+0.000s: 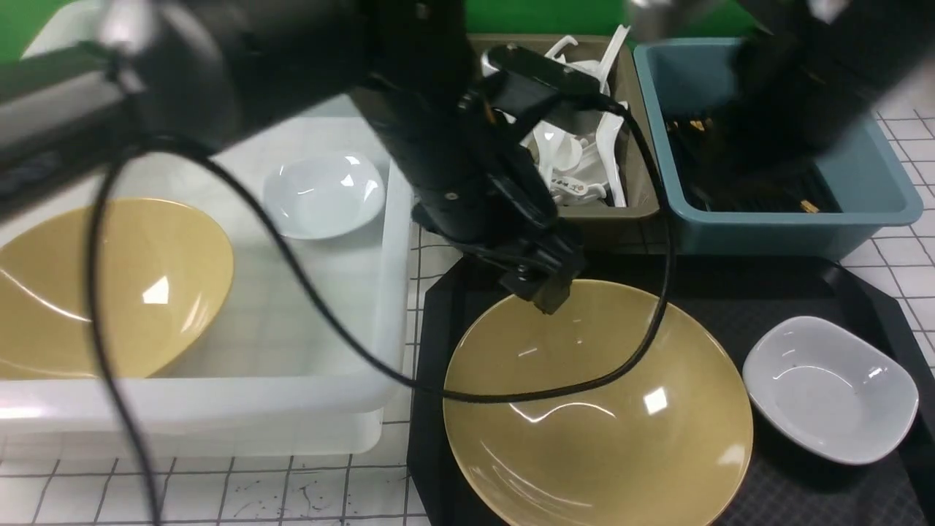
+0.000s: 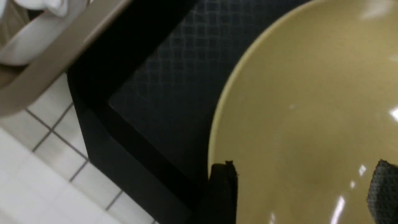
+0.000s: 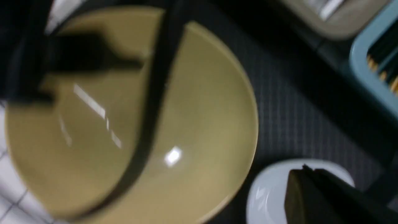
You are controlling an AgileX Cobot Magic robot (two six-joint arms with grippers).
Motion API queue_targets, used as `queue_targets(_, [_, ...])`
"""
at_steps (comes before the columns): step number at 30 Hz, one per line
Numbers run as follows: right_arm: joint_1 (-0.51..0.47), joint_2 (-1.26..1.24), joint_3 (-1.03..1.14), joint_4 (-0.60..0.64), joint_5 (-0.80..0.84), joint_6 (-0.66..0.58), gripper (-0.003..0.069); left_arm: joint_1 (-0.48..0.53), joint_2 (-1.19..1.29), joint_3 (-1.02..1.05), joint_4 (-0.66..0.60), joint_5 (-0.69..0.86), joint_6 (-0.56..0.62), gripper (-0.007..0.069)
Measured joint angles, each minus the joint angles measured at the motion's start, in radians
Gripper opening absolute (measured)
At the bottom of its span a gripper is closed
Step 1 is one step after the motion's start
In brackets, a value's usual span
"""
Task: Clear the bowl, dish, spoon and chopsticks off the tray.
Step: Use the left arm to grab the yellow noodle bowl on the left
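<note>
The mustard-yellow bowl [image 1: 599, 409] sits on the black tray [image 1: 730, 292], with the small white dish [image 1: 829, 387] to its right. My left gripper [image 1: 544, 292] hangs open at the bowl's far left rim. In the left wrist view one finger [image 2: 222, 189] is at the rim's outer edge and the other [image 2: 382, 189] is over the bowl's [image 2: 311, 93] inside. My right gripper [image 3: 306, 174] is shut and empty, blurred, above the dish [image 3: 267, 193]. White spoons [image 1: 577, 157] lie in the olive bin and black chopsticks [image 1: 760, 193] in the blue bin.
A white tub [image 1: 394, 292] left of the tray holds another yellow bowl [image 1: 109, 285] and white dish [image 1: 321, 193]. The olive bin [image 1: 628, 212] and blue bin [image 1: 789, 234] stand behind the tray. My left arm's cable [image 1: 643, 343] drapes over the bowl. The blurred right arm [image 1: 803, 88] is above the blue bin.
</note>
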Motion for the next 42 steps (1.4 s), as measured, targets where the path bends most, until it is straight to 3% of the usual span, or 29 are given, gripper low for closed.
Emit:
queue_targets(4, [0.000, -0.164, 0.184, 0.000, -0.007, 0.008, 0.0036, 0.000, 0.086, -0.050, 0.010, -0.001, 0.004, 0.0544])
queue_targets(14, [0.000, -0.318, 0.301, 0.000, -0.026, 0.056, 0.0036, -0.001, 0.214, -0.056, 0.013, -0.006, 0.021, 0.0528])
queue_targets(19, [0.000, -0.316, 0.305, 0.000, -0.036, 0.057, 0.0036, -0.014, 0.235, -0.057, 0.015, 0.030, 0.008, 0.0340])
queue_targets(22, [0.000, -0.306, 0.305, 0.001, -0.049, 0.056, 0.0036, -0.017, 0.235, -0.058, 0.018, 0.052, -0.004, 0.0134])
queue_targets(24, [0.000, -0.303, 0.305, 0.019, -0.052, 0.042, 0.0036, -0.015, 0.230, -0.062, 0.001, 0.082, -0.008, 0.0068])
queue_targets(30, [0.000, -0.303, 0.304, 0.080, -0.049, -0.003, 0.0037, -0.017, 0.133, -0.064, -0.008, 0.121, -0.013, 0.0005])
queue_targets(36, [0.000, -0.302, 0.221, 0.167, -0.033, -0.049, 0.0039, 0.000, -0.043, -0.063, 0.046, 0.116, -0.020, 0.0006])
queue_targets(42, [0.001, -0.302, 0.077, 0.252, -0.035, -0.086, 0.0042, 0.128, -0.203, -0.061, -0.086, 0.116, -0.021, 0.0005])
